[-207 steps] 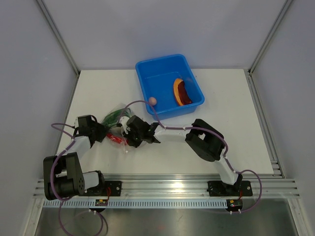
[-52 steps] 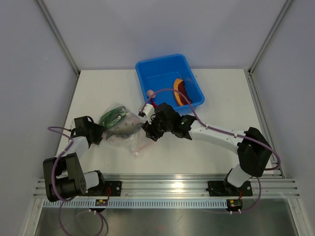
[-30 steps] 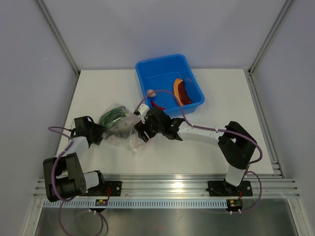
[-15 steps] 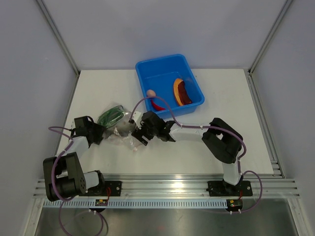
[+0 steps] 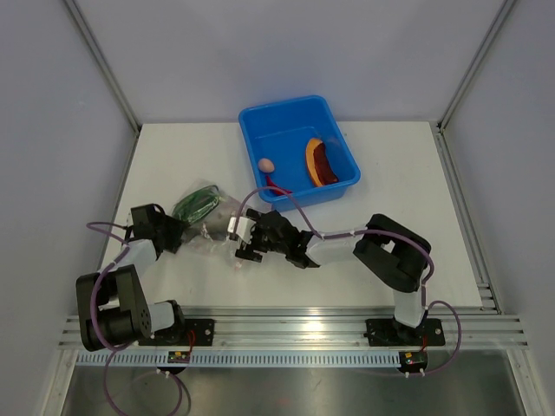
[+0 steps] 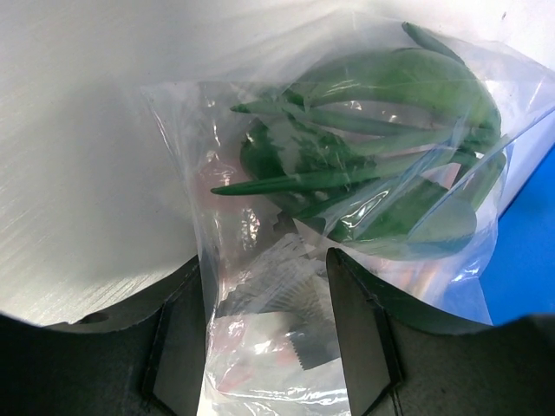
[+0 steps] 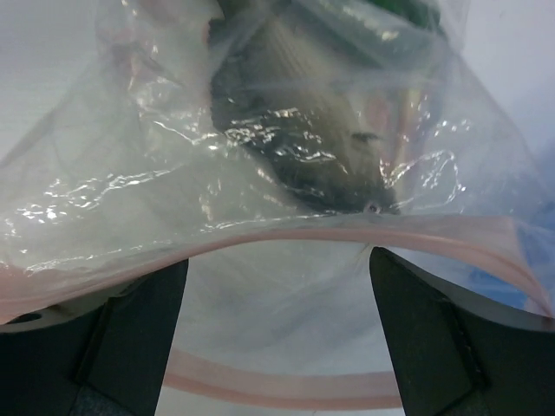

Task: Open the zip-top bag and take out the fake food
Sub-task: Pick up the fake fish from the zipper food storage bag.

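Note:
The zip-top bag (image 5: 208, 227) lies crinkled on the white table, left of centre. My left gripper (image 5: 172, 232) is part open at its closed end, with plastic lying loosely between the fingers (image 6: 178, 347). Green leafy fake food (image 6: 381, 113) fills the bag's far part. My right gripper (image 5: 244, 245) is open at the bag's mouth. In the right wrist view the pink zip strip (image 7: 286, 227) arches across from one finger to the other, the mouth gaping, and a grey fish (image 7: 295, 139) lies just inside. A pale egg (image 5: 267, 164), an orange slice (image 5: 314, 161) and a red chilli (image 5: 277, 185) lie in the blue tub (image 5: 286, 117).
The blue tub stands at the back, just beyond the right forearm (image 5: 334, 245). The right arm's elbow (image 5: 395, 256) is folded over the table's right half. Grey walls and aluminium posts close in the table on three sides.
My right gripper has slid left and nearer, from beside the tub to the bag's mouth, and its jaws have spread wider. The left gripper and the bag's closed end have stayed put.

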`<state>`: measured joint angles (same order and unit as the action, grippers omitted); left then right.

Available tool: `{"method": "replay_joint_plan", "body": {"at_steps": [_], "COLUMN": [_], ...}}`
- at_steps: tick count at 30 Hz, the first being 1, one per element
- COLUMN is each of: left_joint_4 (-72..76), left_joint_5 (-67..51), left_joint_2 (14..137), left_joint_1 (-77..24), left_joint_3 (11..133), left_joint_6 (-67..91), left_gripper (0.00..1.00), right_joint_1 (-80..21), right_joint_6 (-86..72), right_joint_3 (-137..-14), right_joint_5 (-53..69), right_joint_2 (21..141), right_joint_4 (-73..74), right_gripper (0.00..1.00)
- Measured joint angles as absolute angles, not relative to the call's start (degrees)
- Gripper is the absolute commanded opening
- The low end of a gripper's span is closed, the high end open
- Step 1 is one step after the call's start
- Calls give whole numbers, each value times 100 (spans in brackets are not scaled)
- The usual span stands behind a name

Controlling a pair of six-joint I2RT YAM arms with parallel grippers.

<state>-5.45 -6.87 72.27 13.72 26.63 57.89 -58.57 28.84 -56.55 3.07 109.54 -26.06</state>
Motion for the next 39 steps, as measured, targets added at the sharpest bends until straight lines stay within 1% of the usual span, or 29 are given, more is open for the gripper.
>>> {"method": "replay_joint_plan", "body": {"at_steps": [5, 9, 17, 23, 29, 39], "left_joint_4": [-552, -556, -541, -497, -414, -281], "left_joint_5": [-676, -668, -681, -681, -729, -823], "left_joint_2": [7207, 7166, 7175, 7172, 7175, 7216], "left_joint_1": [1369, 1365, 1354, 1347, 1282, 1205], "left_joint_3": [2657, 2624, 2624, 2617, 2606, 2606], "left_joint_6": [5787, 5787, 5784, 5736, 5570, 5439], "left_gripper": [56, 56, 56, 57, 57, 57], "right_joint_1": [-6029, -6038, -6025, -5804, -5485, -5330], "right_joint_6": [3610, 4038, 4786, 5043, 5183, 5380], "right_joint_3": [-5570, -5621, -6200, -6818, -7441, -8167], "right_joint_5": [73, -30, 32, 604, 956, 1382], "right_joint_2": [11100, 11266, 11611, 11666, 11876, 12455], "right_joint_4": [-3426, -3500, -2847, -1815, -1278, -751], "right_gripper": [95, 94, 91, 86, 86, 87]}}
